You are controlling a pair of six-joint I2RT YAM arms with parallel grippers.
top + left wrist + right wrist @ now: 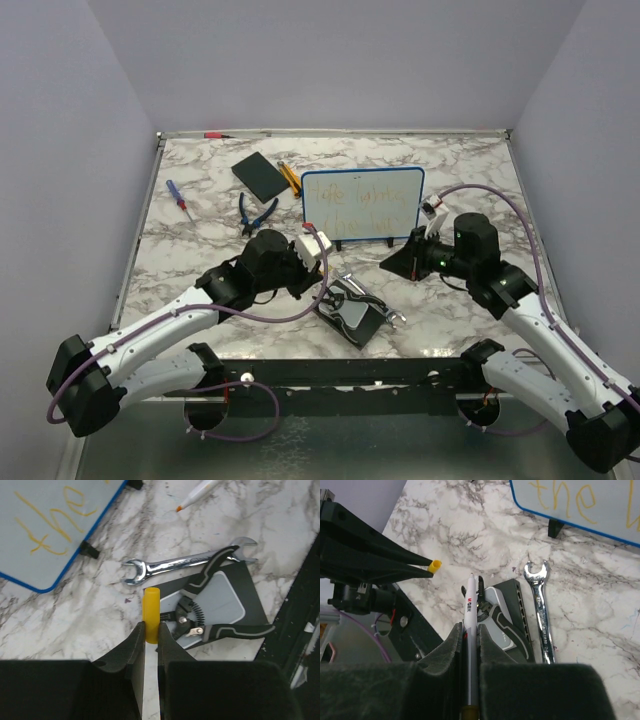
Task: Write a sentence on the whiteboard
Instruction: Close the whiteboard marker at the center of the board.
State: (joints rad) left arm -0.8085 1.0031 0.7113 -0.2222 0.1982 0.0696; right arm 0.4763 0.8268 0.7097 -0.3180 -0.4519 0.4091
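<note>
The whiteboard stands propped on its little feet in the middle of the top view, just above both grippers. The sentence — two faint orange-yellow lines — is already on it. So the writing looks done, and what I'm watching seems to be the capping. The left gripper is all but closed, pinching a yellow cap by one end so most of it sticks out free, presumably to receive the pen. The right gripper is clamped on the white marker, tip pointing out past the fingers toward that cap — near it, but apart. In the lower centre of the top view, pliers lie on a flat dark case with a wrench along its edge, close enough to snag a low approach.
</note>
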